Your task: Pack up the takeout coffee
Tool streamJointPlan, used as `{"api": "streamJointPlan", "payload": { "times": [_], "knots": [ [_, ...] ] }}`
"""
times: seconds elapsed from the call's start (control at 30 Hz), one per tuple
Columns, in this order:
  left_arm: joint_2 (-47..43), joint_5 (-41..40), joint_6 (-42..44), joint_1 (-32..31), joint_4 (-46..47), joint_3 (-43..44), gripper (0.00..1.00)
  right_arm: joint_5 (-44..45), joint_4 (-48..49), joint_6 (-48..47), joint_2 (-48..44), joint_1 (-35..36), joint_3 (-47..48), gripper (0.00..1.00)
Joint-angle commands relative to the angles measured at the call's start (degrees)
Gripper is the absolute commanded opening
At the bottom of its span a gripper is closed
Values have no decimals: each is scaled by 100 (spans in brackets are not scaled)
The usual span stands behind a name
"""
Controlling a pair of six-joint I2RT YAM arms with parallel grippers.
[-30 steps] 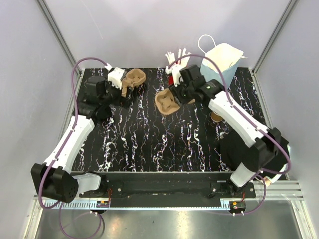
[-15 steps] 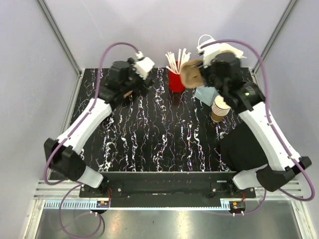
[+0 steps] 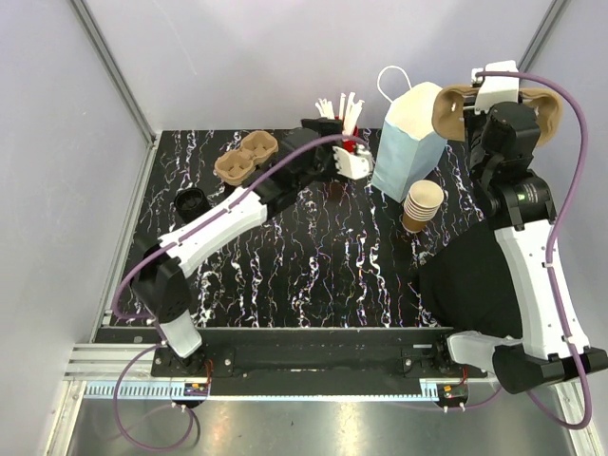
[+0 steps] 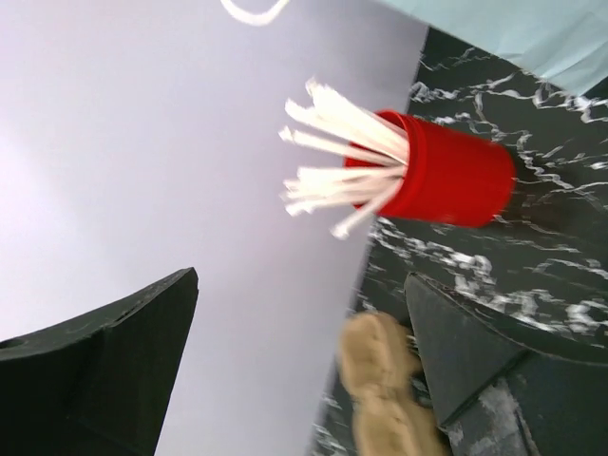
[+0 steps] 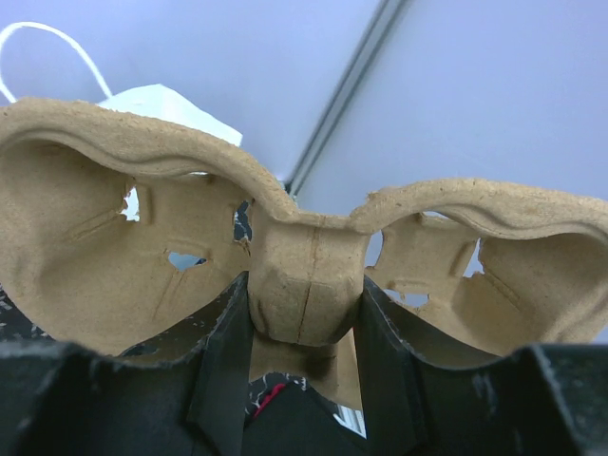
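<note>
Half-closed right fingers (image 5: 302, 328) pinch the centre post of a pulp carrier (image 5: 142, 237) at the upper right, beside the blue bag (image 3: 404, 142). Wide-open left fingers (image 3: 353, 163) hang empty by the red cup (image 4: 446, 176), top centre. The takeout coffee shows in no view, so its bearing cannot be told.

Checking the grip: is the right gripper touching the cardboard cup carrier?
Touching. The right wrist view shows the right gripper with both fingers pressed against the centre ridge of the cup carrier.
</note>
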Motion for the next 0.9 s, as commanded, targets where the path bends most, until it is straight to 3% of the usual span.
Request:
{"api": "streamJointPlan", "payload": {
  "times": [0.0,0.07,0.23,0.4,0.47,0.6,0.7,0.87],
  "knots": [
    [167,284,1800,-178,843,225,99,421,642,-83,93,-192,-79,46],
    [386,663,2249,-195,1098,434,99,535,739,-22,128,-280,-70,45],
    [1054,1024,2215,-213,1291,1147,99,562,1090,-319,417,-377,62,45],
    [880,490,1847,-230,1565,543,99,465,1170,-777,1181,-368,692,45],
    [748,190,1460,-230,1460,375,99,378,1179,-847,1612,-368,1070,44],
    [292,-557,284,-178,234,330,99,360,1056,-1005,2568,-377,1923,44],
    [-191,-611,-875,-29,-463,173,99,316,863,-1190,3149,-368,2609,44],
    [-1008,-453,-1827,375,-1001,-372,99,61,-5,-1506,3871,-307,3856,43]
  ]
}}
